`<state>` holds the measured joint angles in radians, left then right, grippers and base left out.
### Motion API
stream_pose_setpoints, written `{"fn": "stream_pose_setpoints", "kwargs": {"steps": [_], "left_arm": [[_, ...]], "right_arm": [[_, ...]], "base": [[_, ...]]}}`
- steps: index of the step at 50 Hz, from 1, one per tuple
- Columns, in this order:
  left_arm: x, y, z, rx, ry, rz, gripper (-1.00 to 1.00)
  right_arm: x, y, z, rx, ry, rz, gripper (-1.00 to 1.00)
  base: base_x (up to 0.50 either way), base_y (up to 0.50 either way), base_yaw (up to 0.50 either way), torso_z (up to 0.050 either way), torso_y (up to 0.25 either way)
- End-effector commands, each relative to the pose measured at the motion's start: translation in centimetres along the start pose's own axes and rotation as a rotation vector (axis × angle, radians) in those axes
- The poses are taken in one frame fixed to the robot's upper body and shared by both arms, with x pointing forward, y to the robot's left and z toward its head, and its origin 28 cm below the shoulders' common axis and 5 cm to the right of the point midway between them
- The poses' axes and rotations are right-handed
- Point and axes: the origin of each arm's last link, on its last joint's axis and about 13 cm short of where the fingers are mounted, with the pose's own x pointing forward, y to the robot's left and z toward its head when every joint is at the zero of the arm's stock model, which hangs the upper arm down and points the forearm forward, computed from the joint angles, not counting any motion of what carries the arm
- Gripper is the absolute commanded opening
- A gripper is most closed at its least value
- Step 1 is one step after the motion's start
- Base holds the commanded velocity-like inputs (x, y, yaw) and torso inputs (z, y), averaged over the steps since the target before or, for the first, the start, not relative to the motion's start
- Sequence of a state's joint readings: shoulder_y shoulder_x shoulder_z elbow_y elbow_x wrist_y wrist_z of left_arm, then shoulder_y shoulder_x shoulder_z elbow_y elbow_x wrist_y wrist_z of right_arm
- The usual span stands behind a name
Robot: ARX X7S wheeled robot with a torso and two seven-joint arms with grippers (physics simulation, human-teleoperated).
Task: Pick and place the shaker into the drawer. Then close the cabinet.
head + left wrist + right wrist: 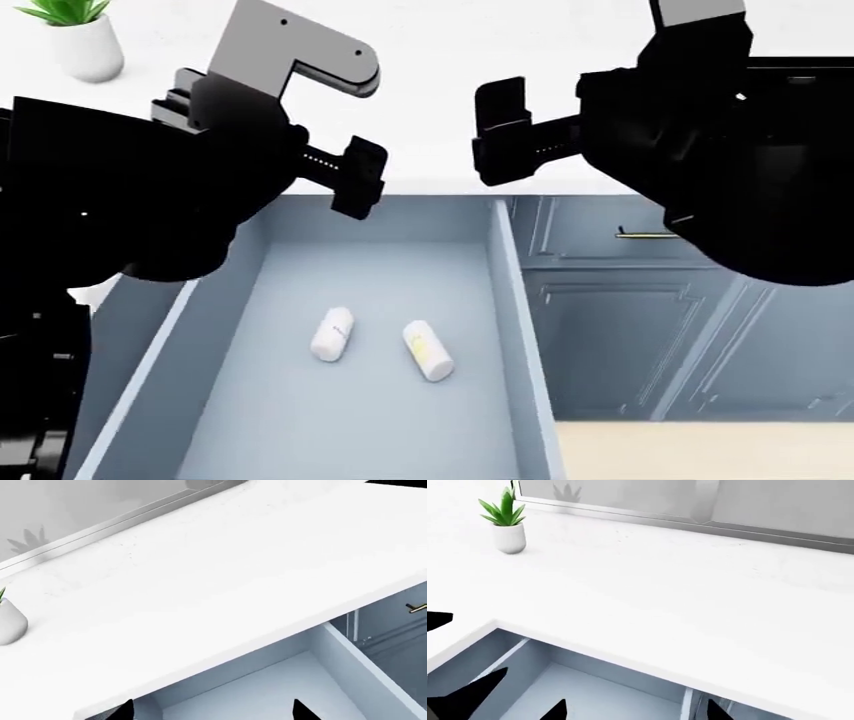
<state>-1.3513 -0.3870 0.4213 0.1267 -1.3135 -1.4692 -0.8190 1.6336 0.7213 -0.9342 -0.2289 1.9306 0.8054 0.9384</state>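
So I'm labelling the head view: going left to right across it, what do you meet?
Plant pot → left hand → left shaker → right shaker → right hand → brass handle.

Pale blue-grey drawer [514, 300] pulled fully open, two white cylindrical shakers lying on its floor near the middle, left shaker [332, 333], right shaker [429, 350] angled, slightly apart, panelled blue-grey cabinet [627, 330] alongside.

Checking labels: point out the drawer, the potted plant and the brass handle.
drawer [334, 430], head view, bare floor.
potted plant [509, 537], right wrist view, white pot.
brass handle [646, 235], head view, bar's middle.
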Motion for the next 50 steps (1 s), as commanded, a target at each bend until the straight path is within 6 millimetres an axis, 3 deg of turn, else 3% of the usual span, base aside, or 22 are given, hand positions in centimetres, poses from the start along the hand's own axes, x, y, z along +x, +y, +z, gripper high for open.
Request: {"fn": "stream_pose_setpoints", "kwargs": {"steps": [1,50], "left_arm": [[0.03,-0.09,-0.04,-0.005,-0.001,-0.006,1.0],[0.1,-0.6,-0.13,-0.014,-0.003,-0.027,1.0]], "right_arm": [[-0.04,-0.06,0.01,0.024,-0.004,0.015,1.0],[-0.1,-0.36,-0.46,0.038,0.009,0.02,1.0]], "base": [[-0.02,-0.5,0.0,0.0,0.0],[-0.02,-0.5,0.0,0.0,0.0]]}}
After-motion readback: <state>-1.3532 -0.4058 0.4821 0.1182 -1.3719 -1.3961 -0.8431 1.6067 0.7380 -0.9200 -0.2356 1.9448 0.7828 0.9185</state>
